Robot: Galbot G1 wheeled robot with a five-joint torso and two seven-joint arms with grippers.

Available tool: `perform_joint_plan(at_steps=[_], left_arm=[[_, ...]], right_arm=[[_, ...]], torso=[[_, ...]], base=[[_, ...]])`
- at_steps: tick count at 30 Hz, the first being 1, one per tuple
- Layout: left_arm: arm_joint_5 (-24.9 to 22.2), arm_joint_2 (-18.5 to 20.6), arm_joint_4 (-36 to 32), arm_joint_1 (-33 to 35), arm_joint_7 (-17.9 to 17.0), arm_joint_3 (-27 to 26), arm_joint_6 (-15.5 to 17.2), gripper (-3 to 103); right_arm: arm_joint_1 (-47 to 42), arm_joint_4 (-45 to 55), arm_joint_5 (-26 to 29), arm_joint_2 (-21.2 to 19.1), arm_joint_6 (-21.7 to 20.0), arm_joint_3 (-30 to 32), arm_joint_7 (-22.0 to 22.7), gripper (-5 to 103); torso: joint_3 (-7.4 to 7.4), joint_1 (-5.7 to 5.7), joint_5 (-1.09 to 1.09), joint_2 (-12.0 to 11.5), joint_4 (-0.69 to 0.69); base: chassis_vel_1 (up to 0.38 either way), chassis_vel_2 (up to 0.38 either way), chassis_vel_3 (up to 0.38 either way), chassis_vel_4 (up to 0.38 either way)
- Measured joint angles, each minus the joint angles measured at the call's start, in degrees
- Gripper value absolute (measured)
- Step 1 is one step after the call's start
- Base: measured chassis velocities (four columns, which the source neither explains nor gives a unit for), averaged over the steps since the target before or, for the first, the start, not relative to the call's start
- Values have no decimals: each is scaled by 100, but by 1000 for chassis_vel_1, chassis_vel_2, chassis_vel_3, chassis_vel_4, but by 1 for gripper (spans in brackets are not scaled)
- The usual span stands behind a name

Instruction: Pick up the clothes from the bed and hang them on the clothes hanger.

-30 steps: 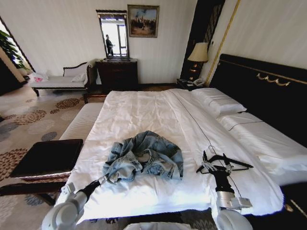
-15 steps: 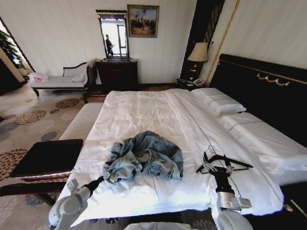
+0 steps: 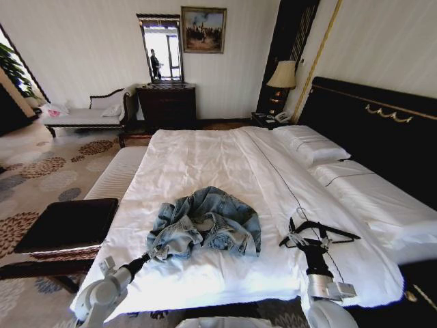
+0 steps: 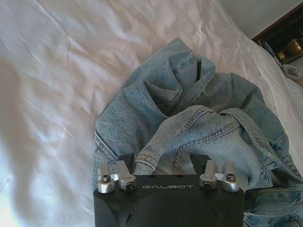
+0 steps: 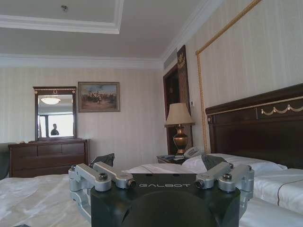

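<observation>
The clothes [image 3: 205,222], one light-blue denim jacket, lie crumpled on the bed [image 3: 205,157] near its foot. My left gripper [image 3: 151,254] reaches the jacket's near-left edge. In the left wrist view it [image 4: 163,161] is open, with a denim fold [image 4: 189,127] bulging between its spread fingers. The black clothes hanger [image 3: 328,231] with a silver wire hook lies flat on the sheet to the jacket's right. My right gripper [image 3: 311,237] sits at the hanger's near side. In the right wrist view it [image 5: 156,161] stands open and level, pointing across the bed.
A dark bench [image 3: 68,224] stands beside the bed's left edge. White pillows [image 3: 311,147] lie against the black headboard [image 3: 382,130]. Far back are a dresser with a mirror [image 3: 167,102], a lamp [image 3: 282,75] and a pale chaise [image 3: 85,113].
My left arm has swung a little rightward and its gripper has pushed into the jacket's near edge. The right arm, the hanger and the jacket have stayed put.
</observation>
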Motion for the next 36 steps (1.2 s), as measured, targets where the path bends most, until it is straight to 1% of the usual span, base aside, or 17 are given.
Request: perform_joint_plan(at_steps=[1, 5, 6, 9, 10, 11, 12, 14, 15, 16, 19, 20, 23, 25, 26, 30, 36], left_arm=[[0, -3, -4, 1, 0, 6, -1, 68], [-12, -34, 0, -6, -20, 29, -3, 47], [-12, -34, 0, -6, -20, 29, -3, 47], [-52, -60, 26, -26, -27, 41, -5, 30], [-52, -60, 26, -26, -27, 41, -5, 30], [-66, -66, 36, -32, -27, 42, -6, 25], [-71, -69, 44, -35, -27, 42, -7, 25], [-76, -74, 75, -41, -27, 40, -8, 14], [-76, -74, 75, -41, -27, 40, -8, 14], [-74, -76, 124, -51, -27, 31, -9, 10], [-49, -74, 258, -63, -24, 17, -12, 7], [-49, -74, 258, -63, -24, 17, -12, 7], [-6, -99, 273, -49, 2, 23, -47, 7], [4, -108, 264, -45, 3, 26, -53, 7], [90, -142, 198, -18, 9, 34, -80, 7], [311, -145, 207, 25, 34, -5, -178, 7], [541, -124, 324, 87, 120, -64, -362, 7]], right_arm=[[4, -6, 1, -2, -11, -1, 22, 100], [16, -24, 47, -22, -111, -20, 138, 100], [16, -24, 47, -22, -111, -20, 138, 100], [37, -50, 162, -99, -273, -61, 260, 100], [37, -50, 162, -99, -273, -61, 260, 100], [40, -52, 252, -144, -365, -91, 293, 100], [37, -51, 342, -183, -441, -115, 305, 100], [13, -7, 578, -292, -658, -197, 337, 100], [13, -7, 578, -292, -658, -197, 337, 100], [-10, 34, 775, -424, -835, -298, 379, 100], [-31, 57, 1192, -819, -1099, -559, 367, 100], [-31, 57, 1192, -819, -1099, -559, 367, 100], [-23, 7, 1598, -1265, -1191, -833, 41, 100], [-13, -32, 1662, -1370, -1195, -917, -41, 100], [180, -444, 1621, -1693, -1194, -1309, -273, 100], [487, -889, 1407, -1759, -1153, -1616, -273, 100], [873, -1223, 1265, -1682, -1087, -1963, -135, 100]], torso=[[0, 0, 0, 0, 0], [0, 0, 0, 0, 0], [0, 0, 0, 0, 0], [0, 0, 0, 0, 0], [0, 0, 0, 0, 0], [0, 0, 1, 0, 0], [0, 0, 0, 0, 0], [0, 0, 1, 0, 0], [0, 0, 1, 0, 0], [0, 0, 0, 0, -1], [0, 0, 0, 0, 0], [0, 0, 0, 0, 0], [0, 0, 0, 0, 0], [0, 1, 0, 0, 0], [0, 1, 0, 0, -1], [0, 1, 1, 0, 0], [0, 1, 0, 0, -1]], base=[[0, 0, 0, 0], [0, 0, 0, 0], [0, 0, 0, 0], [0, 0, 0, 0], [0, 0, 0, 0], [0, 0, 0, 0], [0, 0, 0, 0], [0, 0, 0, 0], [0, 0, 0, 0], [0, 0, 0, 0], [0, 0, 0, 0], [0, 0, 0, 0], [0, 0, 0, 0], [0, 0, 0, 0], [0, 0, 0, 0], [0, 0, 0, 0], [0, 0, 0, 0]])
